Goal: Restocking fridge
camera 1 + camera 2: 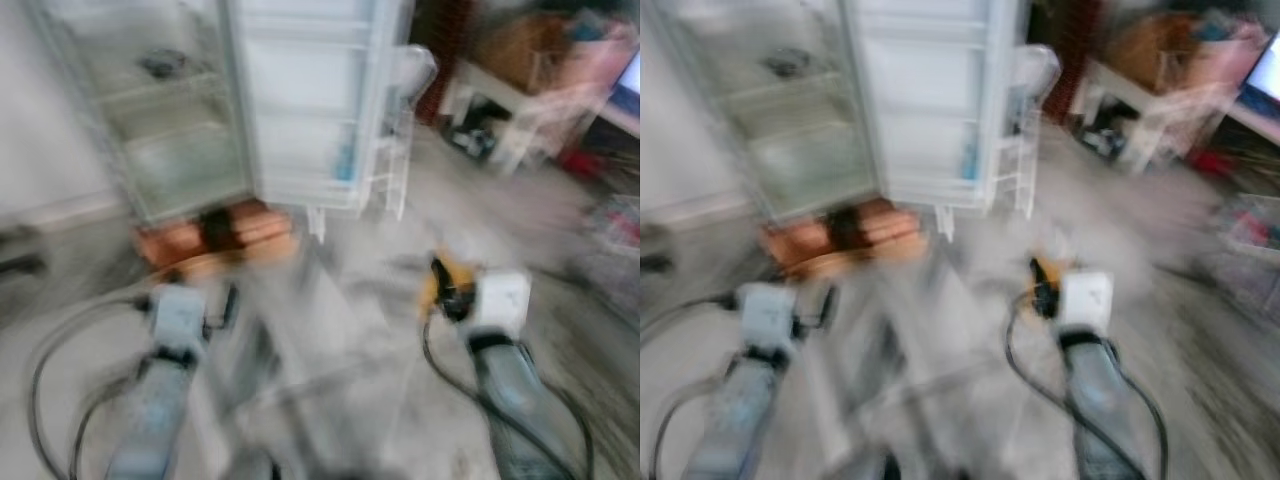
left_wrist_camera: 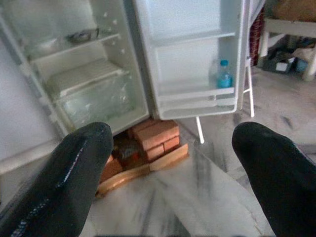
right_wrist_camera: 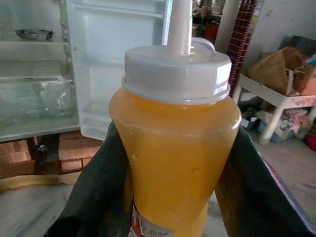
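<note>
A: Where is the thing being stocked?

B: The yellow squeeze bottle (image 3: 175,148), white cap and nozzle on top, sits upright between the 2 black fingers (image 3: 96,197) of the right gripper (image 1: 447,290), which press on both its sides. In the blurred head view it is a yellow patch at the end of the right arm, above the grey marbled floor (image 2: 197,197).

A: And the other arm's tool?

B: The left gripper (image 2: 173,168) is spread wide, its 2 fingers (image 2: 64,182) well apart with nothing between them.

A: What lies ahead of the grippers?

B: The white fridge (image 2: 98,74), door (image 2: 192,54) swung open. Past the left fingers, its body rests on red bricks (image 2: 155,138) with a wooden plank (image 2: 143,170) along their front. A small water bottle with a blue cap (image 2: 224,74) stands in the door's lower shelf. On an upper shelf inside lies a dark object (image 2: 84,34), too small to name. A clear crisper drawer (image 2: 94,103) sits lowest inside.

A: Beyond the held bottle?

B: To the right gripper's far side, a white low table (image 3: 276,98) carries a brown bag (image 3: 276,69) and clutter beneath.
</note>
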Tool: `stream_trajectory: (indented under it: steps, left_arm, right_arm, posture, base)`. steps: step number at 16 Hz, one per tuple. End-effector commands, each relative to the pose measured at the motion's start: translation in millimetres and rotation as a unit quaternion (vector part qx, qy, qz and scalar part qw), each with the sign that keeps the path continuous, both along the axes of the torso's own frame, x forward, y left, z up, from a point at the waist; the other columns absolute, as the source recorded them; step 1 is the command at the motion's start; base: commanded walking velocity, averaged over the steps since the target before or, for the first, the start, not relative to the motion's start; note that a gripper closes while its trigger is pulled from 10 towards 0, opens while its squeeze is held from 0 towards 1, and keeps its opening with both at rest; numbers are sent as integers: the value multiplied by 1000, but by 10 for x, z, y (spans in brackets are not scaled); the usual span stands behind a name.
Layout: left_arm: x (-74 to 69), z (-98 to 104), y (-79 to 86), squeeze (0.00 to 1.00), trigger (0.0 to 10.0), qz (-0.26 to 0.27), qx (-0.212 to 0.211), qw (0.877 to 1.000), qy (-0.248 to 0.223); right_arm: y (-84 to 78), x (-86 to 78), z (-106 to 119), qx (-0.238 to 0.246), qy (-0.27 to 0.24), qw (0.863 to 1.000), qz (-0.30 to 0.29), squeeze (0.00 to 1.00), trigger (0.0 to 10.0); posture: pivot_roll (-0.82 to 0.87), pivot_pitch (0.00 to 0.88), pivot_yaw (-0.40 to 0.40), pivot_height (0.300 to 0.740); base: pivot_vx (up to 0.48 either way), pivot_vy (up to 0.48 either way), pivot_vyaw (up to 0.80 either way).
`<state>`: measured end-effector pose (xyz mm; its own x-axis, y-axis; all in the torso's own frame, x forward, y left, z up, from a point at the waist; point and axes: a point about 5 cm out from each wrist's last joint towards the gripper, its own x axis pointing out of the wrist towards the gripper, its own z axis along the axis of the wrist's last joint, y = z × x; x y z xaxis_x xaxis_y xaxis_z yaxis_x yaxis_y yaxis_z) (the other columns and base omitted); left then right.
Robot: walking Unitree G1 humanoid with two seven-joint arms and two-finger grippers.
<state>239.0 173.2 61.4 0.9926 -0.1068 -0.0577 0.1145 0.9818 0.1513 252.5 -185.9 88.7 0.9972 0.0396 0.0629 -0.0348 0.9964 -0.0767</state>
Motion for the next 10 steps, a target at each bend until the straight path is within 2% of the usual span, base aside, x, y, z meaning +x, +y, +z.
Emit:
stream_trajectory:
  steps: [1, 2, 10]
  left_arm:
    - [22, 31, 62, 0, 10000, 4, 9, 1000, -4]
    - [28, 27, 69, 0, 10000, 4, 9, 1000, -4]
    - [79, 16, 14, 0, 10000, 4, 2, 1000, -3]
  right_arm:
    - [42, 54, 93, 7, -21, 1000, 12, 0, 10000]
    - [46, 64, 97, 7, -21, 1000, 15, 0, 10000]
    - [62, 94, 115, 7, -24, 999, 25, 0, 10000]
  posture:
    - [50, 81, -47, 740]
    - [50, 81, -47, 740]
    - [45, 82, -48, 740]
  base:
    - [277, 0, 600]
    - [281, 0, 438]
    - [353, 0, 0]
